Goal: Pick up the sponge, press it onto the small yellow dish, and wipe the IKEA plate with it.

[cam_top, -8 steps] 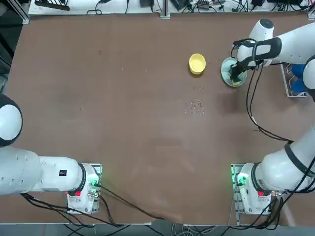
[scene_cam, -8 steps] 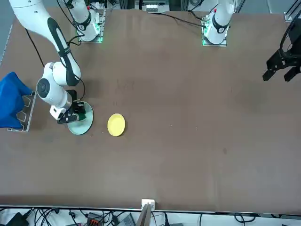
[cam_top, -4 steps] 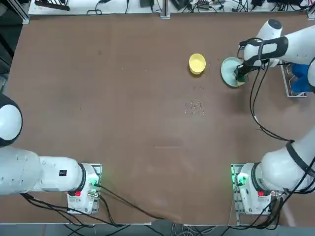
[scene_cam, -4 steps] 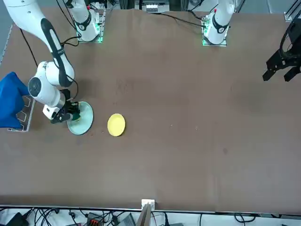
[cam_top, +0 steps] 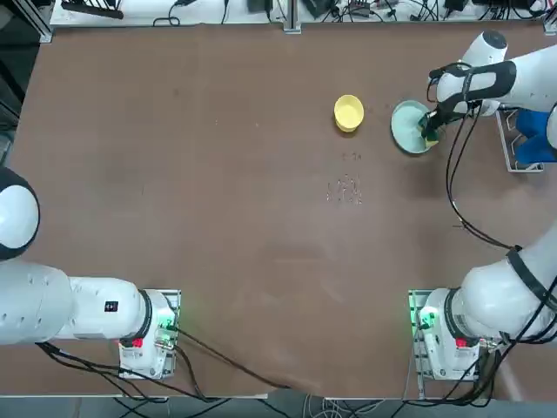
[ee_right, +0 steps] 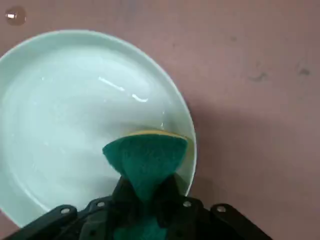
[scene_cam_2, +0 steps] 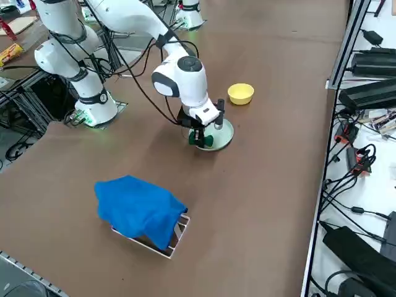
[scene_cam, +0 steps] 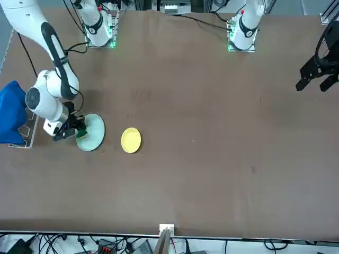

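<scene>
Right now, we have the sponge (ee_right: 147,155) pinched in the right gripper (ee_right: 147,197), whose two fingers are drawn close together, squeezing its middle so that the dark green layer puckers between them and fans out beyond the tips. Along the far edge of that fan we see a thin strip of the yellow layer. We find the sponge over the IKEA plate (cam_top: 409,127), near the raised rim on one side rather than at the centre; whether it presses on the surface, we cannot tell for certain.

We see the plate lying flat on the brown table (cam_top: 252,218), pale blue-green, with small wet-looking glints on its inner face. On the tabletop just beyond its rim, we notice a round, shiny drop (ee_right: 15,15).

Looking from overhead, we find the small yellow dish (cam_top: 349,113) to the left of the plate, upright and apart from it, with nothing of ours touching it. To the right of the plate, we have a blue cloth (scene_cam_2: 140,207) draped over a white wire rack (scene_cam_2: 179,234). From the right side, we see our right arm (scene_cam_2: 176,68) reaching over the table, its wrist above the plate. Between the two arms' bases and the yellow dish, we also see small clear droplets (cam_top: 345,190) scattered on the table.
</scene>
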